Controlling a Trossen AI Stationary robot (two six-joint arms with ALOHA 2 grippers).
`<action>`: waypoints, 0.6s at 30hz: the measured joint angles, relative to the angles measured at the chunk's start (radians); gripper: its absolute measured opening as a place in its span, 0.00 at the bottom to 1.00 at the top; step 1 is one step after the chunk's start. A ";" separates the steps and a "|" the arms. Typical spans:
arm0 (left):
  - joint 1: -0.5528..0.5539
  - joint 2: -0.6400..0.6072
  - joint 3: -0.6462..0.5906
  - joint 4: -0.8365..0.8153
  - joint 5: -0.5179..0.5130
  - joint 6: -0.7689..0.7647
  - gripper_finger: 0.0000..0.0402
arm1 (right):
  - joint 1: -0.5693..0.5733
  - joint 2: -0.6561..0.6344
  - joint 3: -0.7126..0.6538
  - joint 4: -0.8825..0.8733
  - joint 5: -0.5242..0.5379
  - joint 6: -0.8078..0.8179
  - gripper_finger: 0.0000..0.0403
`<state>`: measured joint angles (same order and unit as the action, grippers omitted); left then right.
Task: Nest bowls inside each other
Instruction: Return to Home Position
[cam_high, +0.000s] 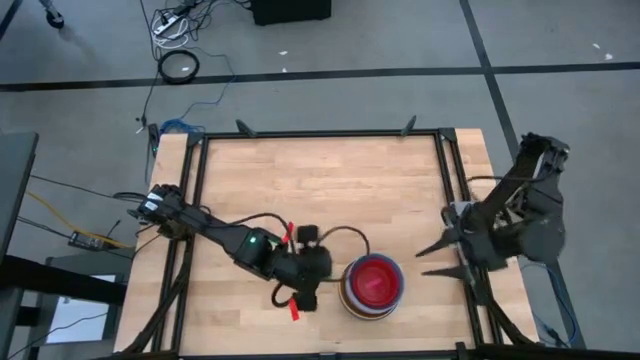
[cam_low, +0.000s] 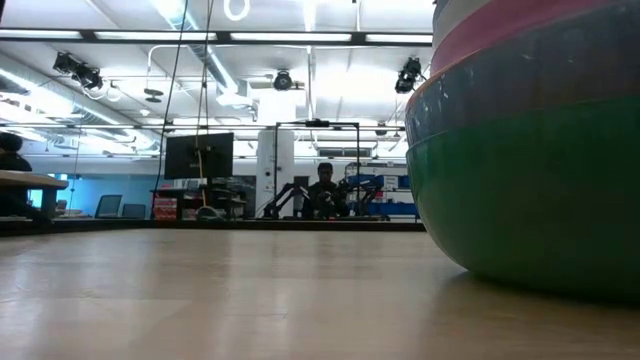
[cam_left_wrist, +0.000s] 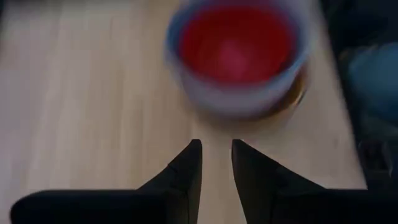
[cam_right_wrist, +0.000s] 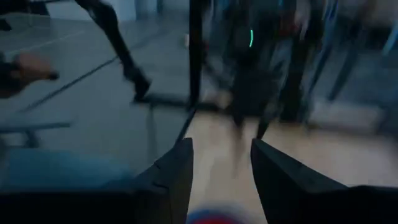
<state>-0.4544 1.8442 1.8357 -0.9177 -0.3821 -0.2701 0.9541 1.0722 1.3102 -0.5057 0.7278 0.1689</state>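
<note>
The bowls stand as one nested stack (cam_high: 372, 285) near the table's front edge, right of its middle. A red bowl (cam_left_wrist: 236, 46) lies innermost, with a pale blue rim around it. The low view shows the stack's green bottom bowl (cam_low: 530, 190) resting on the wood, with blue, pink and white bands above. My left gripper (cam_high: 322, 284) hangs open just left of the stack, pointing at it; its fingers (cam_left_wrist: 186, 171) are short of the bowls and hold nothing. My right gripper (cam_high: 432, 260) is open, raised to the right of the stack and apart from it.
Black frame rails (cam_high: 320, 133) run along the table's far and side edges. Bare wood (cam_high: 330, 190) stretches across the far half. Cables and a power strip (cam_high: 175, 25) lie on the floor beyond. A person (cam_low: 322, 190) sits far off in the room.
</note>
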 joint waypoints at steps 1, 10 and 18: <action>0.002 -0.005 -0.002 0.094 -0.011 0.086 0.24 | -0.017 -0.001 -0.001 0.071 0.006 -0.104 0.37; 0.303 -0.125 0.003 0.723 0.620 0.462 0.24 | -0.611 0.006 0.000 0.323 -0.811 -0.386 0.37; 0.484 -0.240 -0.020 0.540 0.658 0.444 0.24 | -0.986 -0.062 -0.003 0.091 -1.070 -0.373 0.37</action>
<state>0.0292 1.6047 1.8159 -0.3775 0.2764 0.1738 -0.0322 1.0097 1.3075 -0.4151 -0.3418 -0.2038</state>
